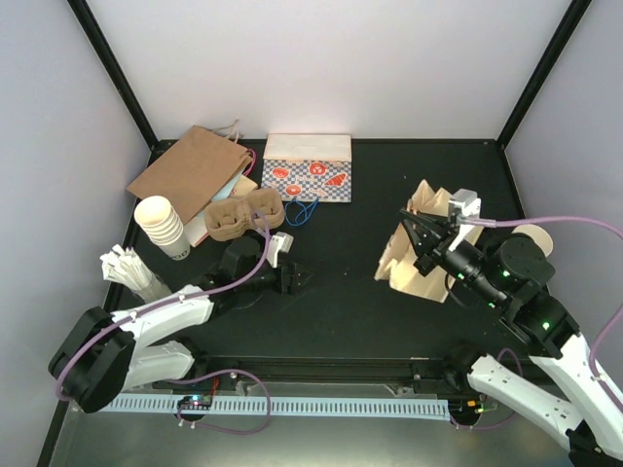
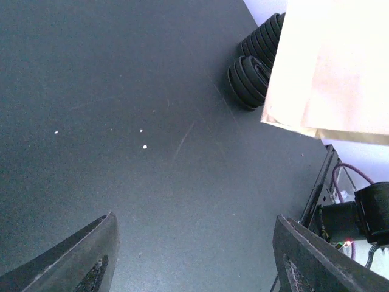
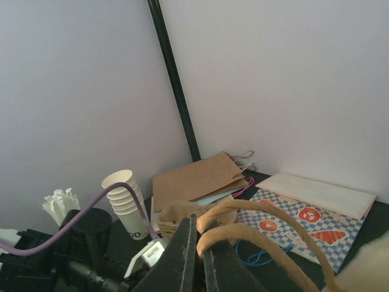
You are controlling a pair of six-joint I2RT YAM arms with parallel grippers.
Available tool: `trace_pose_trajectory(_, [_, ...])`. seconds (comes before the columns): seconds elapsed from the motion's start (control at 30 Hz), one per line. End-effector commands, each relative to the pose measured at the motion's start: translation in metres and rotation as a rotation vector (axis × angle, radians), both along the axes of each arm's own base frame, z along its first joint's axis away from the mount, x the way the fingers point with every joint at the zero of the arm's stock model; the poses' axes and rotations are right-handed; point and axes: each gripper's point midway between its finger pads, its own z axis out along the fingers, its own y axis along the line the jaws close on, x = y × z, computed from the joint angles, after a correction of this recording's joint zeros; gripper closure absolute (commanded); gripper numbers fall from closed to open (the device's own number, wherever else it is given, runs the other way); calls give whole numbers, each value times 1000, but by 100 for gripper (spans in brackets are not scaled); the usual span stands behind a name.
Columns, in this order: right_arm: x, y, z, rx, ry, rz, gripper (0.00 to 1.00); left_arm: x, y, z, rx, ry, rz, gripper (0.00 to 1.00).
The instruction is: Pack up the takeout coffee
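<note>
Oddly, the takeout coffee: no cream cup with a black lid shows in any view. It may be inside the cream bag or hidden behind the right arm, and I cannot tell which.
Right gripper (image 3: 197,248): pinched tight on the tan twine handles (image 3: 243,234) of the cream bag (image 1: 417,274). I'd guess it is holding the bag up so the mouth is reachable for loading.
Cream bag: hangs in the air over the right half of the black table (image 1: 341,321), its folded top leaning. The hold on the handles looks like what keeps it up.
Left gripper (image 1: 296,280): jaws spread wide with nothing between them, low over the table and turned toward the bag. It looks free to do the fetching while the other arm holds.
Black ribbed stacks (image 2: 252,67): two of them, just beside the bag's lower corner in the left wrist view. They are possibly spare lids, but I can't be sure.
Back-left group: brown paper bag (image 1: 190,170), blue checked bag (image 1: 307,173), cardboard cup carrier (image 1: 243,216) and stack of lidless cups (image 1: 162,226). All sit well apart from the cream bag, leaving the middle as working room.
Risk: a tug on the handles could swing the light bag.
</note>
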Motion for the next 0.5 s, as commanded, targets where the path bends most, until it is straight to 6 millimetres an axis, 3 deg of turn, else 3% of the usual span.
trace_pose_trajectory(0.0, [5, 9, 12, -24, -89, 16, 99, 11, 0, 27, -9, -120, 9, 28])
trace_pose_trajectory(0.23, [21, 21, -2, -66, -83, 7, 99, 21, 7, 61, 18, -301, 35, 18])
trace_pose_trajectory(0.27, [23, 22, -2, -67, -79, 5, 99, 23, 6, 68, 29, -347, 20, 15])
trace_pose_trajectory(0.3, [25, 24, -2, -68, -74, 5, 99, 24, 4, 76, 44, -395, -3, 4])
trace_pose_trajectory(0.33, [27, 25, -2, -68, -70, 4, 99, 25, 3, 85, 55, -445, -19, 1])
trace_pose_trajectory(0.47, [31, 27, -4, -57, -46, -4, 99, 27, -7, 122, 19, -646, -73, 1])
